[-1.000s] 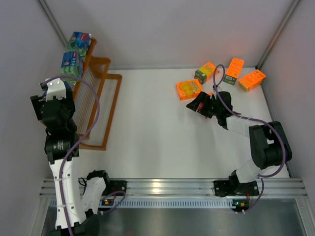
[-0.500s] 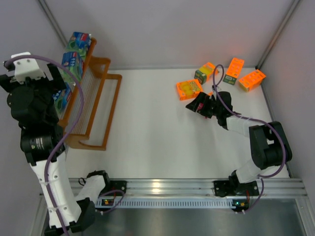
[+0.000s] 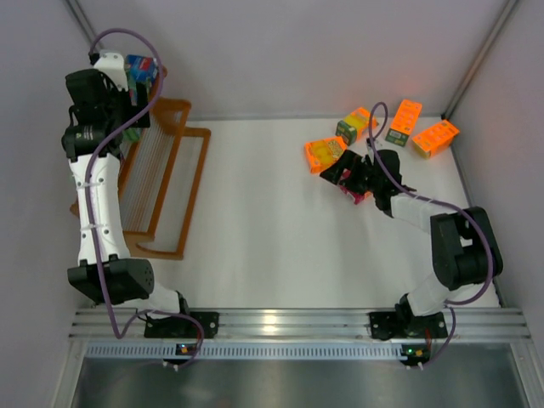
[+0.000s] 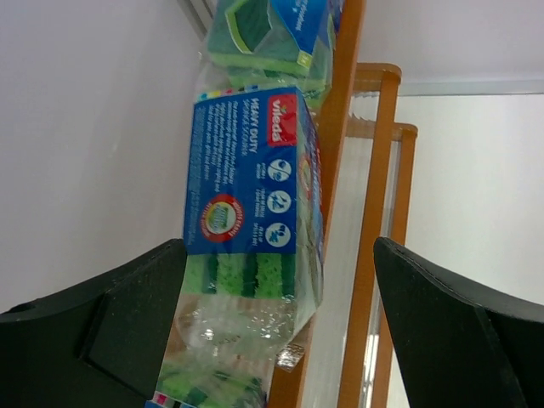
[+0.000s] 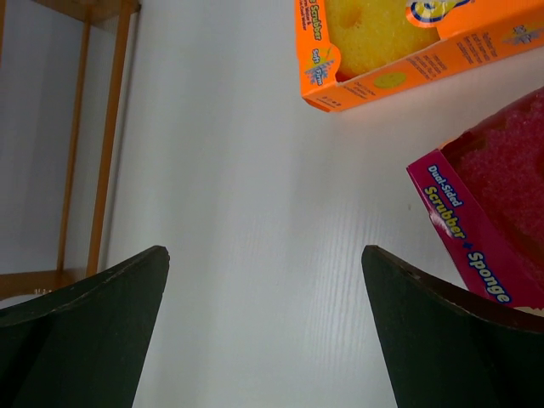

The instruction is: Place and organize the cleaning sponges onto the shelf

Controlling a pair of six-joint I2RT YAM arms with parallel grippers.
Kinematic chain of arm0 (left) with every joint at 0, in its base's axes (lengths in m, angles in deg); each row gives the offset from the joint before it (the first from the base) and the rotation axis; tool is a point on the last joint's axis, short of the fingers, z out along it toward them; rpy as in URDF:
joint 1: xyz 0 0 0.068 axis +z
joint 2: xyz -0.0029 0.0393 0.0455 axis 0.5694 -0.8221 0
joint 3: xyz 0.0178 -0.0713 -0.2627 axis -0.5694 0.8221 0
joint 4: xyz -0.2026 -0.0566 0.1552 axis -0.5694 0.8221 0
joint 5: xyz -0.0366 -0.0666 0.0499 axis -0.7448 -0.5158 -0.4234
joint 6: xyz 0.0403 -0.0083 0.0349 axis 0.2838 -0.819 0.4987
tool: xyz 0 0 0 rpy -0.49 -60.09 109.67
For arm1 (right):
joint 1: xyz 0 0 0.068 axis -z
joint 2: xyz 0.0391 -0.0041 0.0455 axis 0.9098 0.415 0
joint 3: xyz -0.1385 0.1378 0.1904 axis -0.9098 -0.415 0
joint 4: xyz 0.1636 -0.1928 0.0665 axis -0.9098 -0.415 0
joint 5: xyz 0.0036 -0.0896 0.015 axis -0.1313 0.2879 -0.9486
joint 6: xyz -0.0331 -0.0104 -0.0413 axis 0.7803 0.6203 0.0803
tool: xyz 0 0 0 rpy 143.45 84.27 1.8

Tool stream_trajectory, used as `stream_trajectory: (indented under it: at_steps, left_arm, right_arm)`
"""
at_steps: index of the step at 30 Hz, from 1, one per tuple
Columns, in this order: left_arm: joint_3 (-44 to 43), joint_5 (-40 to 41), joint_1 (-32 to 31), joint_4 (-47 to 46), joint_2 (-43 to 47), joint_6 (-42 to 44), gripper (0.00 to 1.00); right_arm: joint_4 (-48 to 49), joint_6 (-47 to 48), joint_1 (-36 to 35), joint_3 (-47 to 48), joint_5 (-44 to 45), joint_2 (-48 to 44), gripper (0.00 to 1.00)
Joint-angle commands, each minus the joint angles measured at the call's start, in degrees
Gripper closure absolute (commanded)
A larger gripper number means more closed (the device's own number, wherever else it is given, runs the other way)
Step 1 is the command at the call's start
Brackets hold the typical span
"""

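Observation:
Three blue-green cleaning sponges lie in a row on the top tier of the orange shelf (image 4: 342, 161). The middle pack (image 4: 251, 183) fills the left wrist view, with one pack beyond it (image 4: 272, 34) and one nearer (image 4: 200, 391). My left gripper (image 4: 280, 297) is open above that row, its jaws wide, and only the far pack (image 3: 141, 70) shows from above. My right gripper (image 3: 338, 177) is open low over the table beside an orange sponge pack (image 3: 325, 154), which shows in the right wrist view (image 5: 382, 42). Three more orange packs (image 3: 405, 121) lie beyond.
A pink scrubber sponge pack (image 5: 493, 204) lies just right of my right gripper (image 5: 268, 319). The shelf (image 3: 167, 170) stands against the left wall, its lower tiers bare. The side walls close in on both sides.
My left gripper opened and left a blue-green pack on the shelf's top tier, then the arm swung up towards the far end. The right gripper crept slightly towards the orange pack.

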Motion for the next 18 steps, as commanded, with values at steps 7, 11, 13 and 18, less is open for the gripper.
stream_trajectory:
  at_steps: [7, 11, 13, 18]
  left_arm:
    - [-3.4, 3.4, 0.1, -1.2, 0.0, 7.6, 0.07]
    - [-3.2, 3.3, 0.2, -1.2, -0.8, 9.2, 0.12]
    - [-2.7, 3.0, 0.2, -1.2, -1.5, 10.1, 0.16]
    - [-3.2, 2.2, 0.3, -1.1, -3.6, 11.7, 0.22]
  right_arm:
    - [1.2, 0.7, 0.9, 2.2, 0.4, 1.6, 0.01]
    - [1.6, 0.2, 0.9, 2.7, 0.0, 2.5, 0.00]
    - [1.6, 0.2, 0.9, 3.1, 0.1, 2.6, 0.01]
    - [1.3, 0.1, 1.0, 3.5, 0.2, 3.5, 0.01]
